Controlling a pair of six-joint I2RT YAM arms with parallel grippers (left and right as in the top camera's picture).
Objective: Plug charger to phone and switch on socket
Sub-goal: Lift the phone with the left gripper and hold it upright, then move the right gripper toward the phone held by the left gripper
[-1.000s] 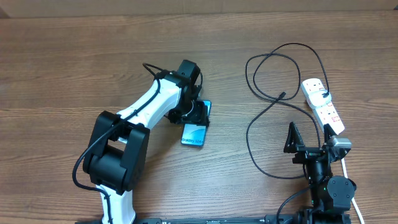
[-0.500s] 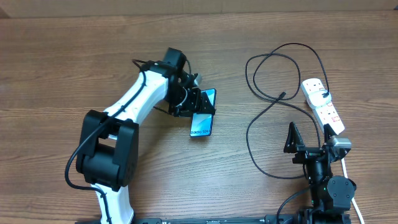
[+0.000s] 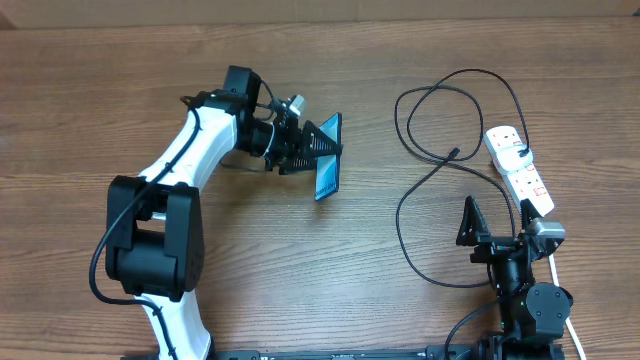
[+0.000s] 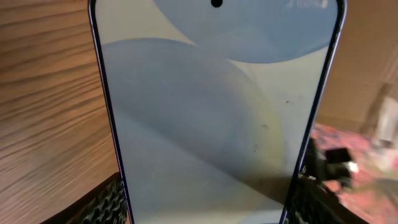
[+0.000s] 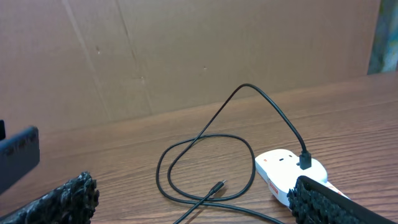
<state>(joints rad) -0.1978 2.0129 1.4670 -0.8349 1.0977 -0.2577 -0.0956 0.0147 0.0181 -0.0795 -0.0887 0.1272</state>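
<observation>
Wood-grain desk point(image 3: 100, 90) is carrying everything, with brown cardboard standing behind it. The left fingers point(image 4: 113, 202) are gripping the phone point(image 3: 328, 165) by its long edges and holding it off the desk, tilted on edge, screen facing the wrist camera. The right fingers point(image 5: 68, 196) are spread wide and holding nothing, raised near the socket point(image 3: 520, 168) at the desk's right side. The charger point(image 3: 399, 215) is lying in loose loops beside the socket, its plug point(image 3: 455, 153) free on the wood, well apart from the phone.

The step in hand looks like presenting the phone for plugging. The camera hole is sitting at the near end, so the port end is probably farthest from the left wrist. It needs turning toward the right arm, with the grip staying clear of that end. The phone should be held level and steady. The right fingers should take the plug close behind its tip, so the cable isn't dragging.
</observation>
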